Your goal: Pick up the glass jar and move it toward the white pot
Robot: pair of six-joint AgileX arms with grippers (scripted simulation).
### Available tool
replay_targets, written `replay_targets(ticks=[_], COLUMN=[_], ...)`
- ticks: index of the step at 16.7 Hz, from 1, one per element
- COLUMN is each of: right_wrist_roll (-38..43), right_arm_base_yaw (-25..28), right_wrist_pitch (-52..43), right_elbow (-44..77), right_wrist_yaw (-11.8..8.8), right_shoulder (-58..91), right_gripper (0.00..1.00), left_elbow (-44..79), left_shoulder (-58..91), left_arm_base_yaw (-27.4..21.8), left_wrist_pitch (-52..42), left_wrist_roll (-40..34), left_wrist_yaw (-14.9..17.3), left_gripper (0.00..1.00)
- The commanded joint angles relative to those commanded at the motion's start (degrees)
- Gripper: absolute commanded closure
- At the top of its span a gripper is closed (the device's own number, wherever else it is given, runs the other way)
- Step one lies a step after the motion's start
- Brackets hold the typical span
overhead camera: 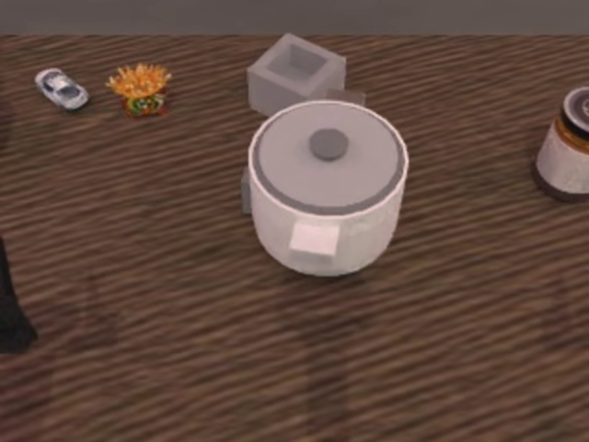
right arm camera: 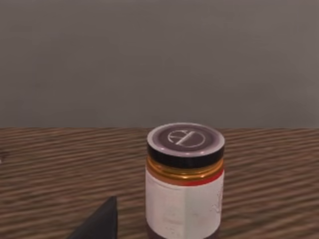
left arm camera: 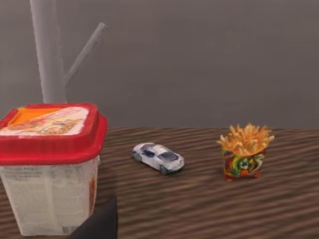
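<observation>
The glass jar stands upright at the table's far right edge, whitish with a dark round lid and an orange band. The white pot, with its grey lid and knob, sits mid-table, well apart from the jar. My right gripper is outside the top view. Its wrist view shows one dark finger low beside the glass jar, not touching it, jaws open and empty. My left gripper is parked at the left edge of the table, open, with one finger showing.
A grey cube-shaped box stands just behind the pot. A toy car and a fries carton lie at the back left. A red-lidded tub stands close to my left gripper. My left arm shows at the left edge.
</observation>
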Motion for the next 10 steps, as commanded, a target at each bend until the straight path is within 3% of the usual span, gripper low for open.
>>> replay_targets(ticks=[5, 10], right_wrist_roll=[-0.01, -0.34], right_arm_base_yaw=[-0.09, -1.12], right_wrist_pitch=[-2.58, -14.78], right_elbow=[3.04, 18.29], right_wrist_yaw=[-0.02, 0.62], right_shoulder=[3.13, 18.54], right_gripper=[0.00, 0.00], left_elbow=[0.00, 0.00], left_shoulder=[0.00, 0.00], left_arm_base_yaw=[0.00, 0.00], left_wrist_pitch=[0.00, 0.00], left_wrist_roll=[0.00, 0.00], left_wrist_yaw=[0.00, 0.00], left_gripper=[0.00, 0.00])
